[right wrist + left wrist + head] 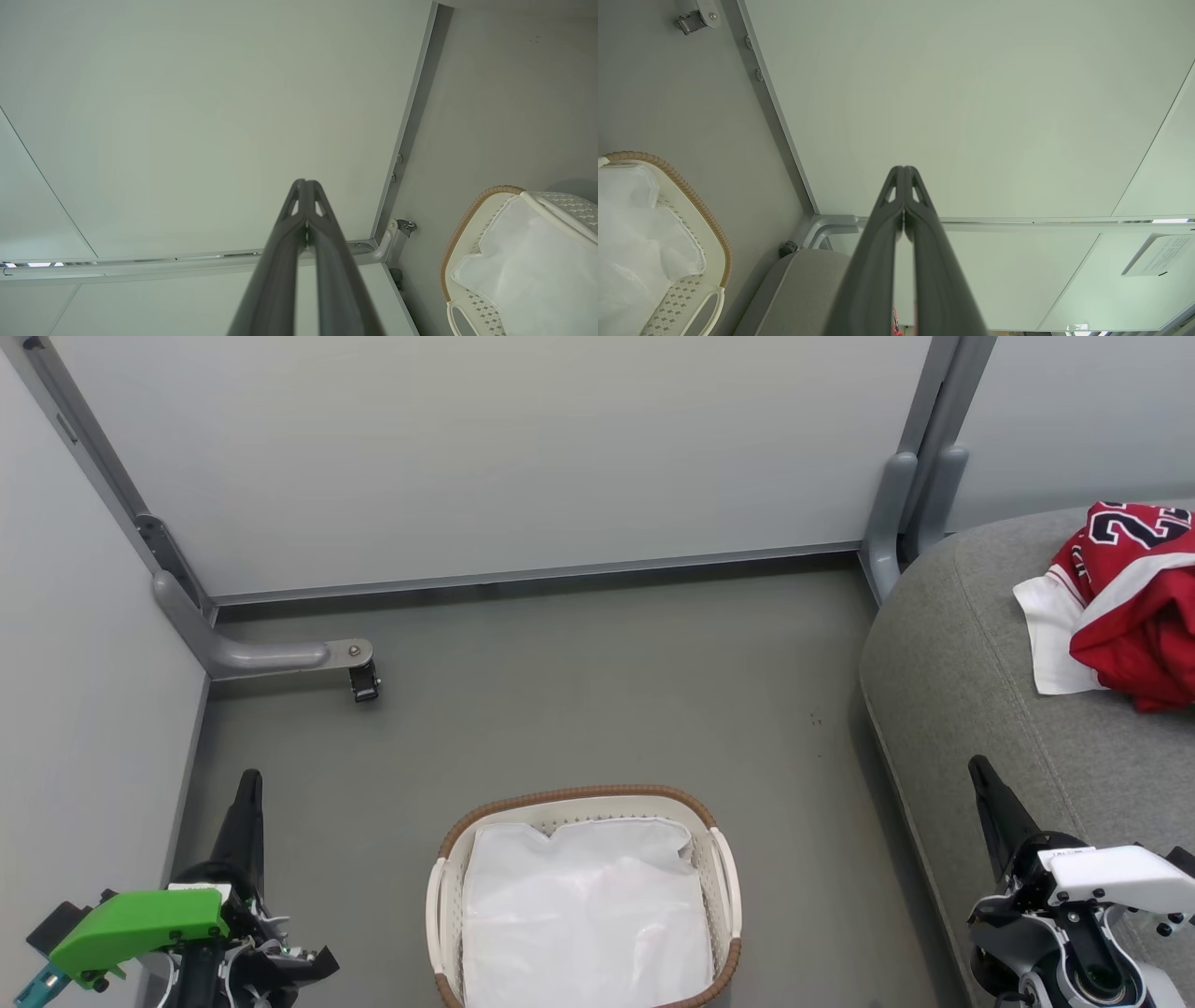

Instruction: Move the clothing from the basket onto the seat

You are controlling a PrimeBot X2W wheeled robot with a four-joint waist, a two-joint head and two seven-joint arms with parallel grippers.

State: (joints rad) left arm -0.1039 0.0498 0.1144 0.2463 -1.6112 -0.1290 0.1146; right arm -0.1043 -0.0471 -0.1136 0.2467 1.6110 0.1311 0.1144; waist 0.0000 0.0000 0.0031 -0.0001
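- The clothing (1134, 616), a red bundle with white trim and part of a black-and-white number showing, lies on the seat (962, 691) at about 2 o'clock in the head view, cut off by the picture's right edge.
- The grey seat has its rounded corner near 1 o'clock and runs down towards 4 o'clock.
- The basket (579, 793) stands on the floor (579, 691) at 6 o'clock, apart from the seat. A plain white sheet (583, 915) lies inside it.
- The left gripper (250, 777) is at 7 o'clock, its jaws pressed together and empty, pointing towards 12 o'clock over the floor.
- The right gripper (977, 765) is at 4 o'clock, its jaws also together and empty, over the seat's front edge.
- In the left wrist view the basket is at 8 o'clock and the seat's corner near 7 o'clock.
- In the right wrist view the basket is at 4 o'clock.
- A small black wheel (364, 686) on a grey foot sits at 10 o'clock in the head view, below the pale wall panel (485, 457).
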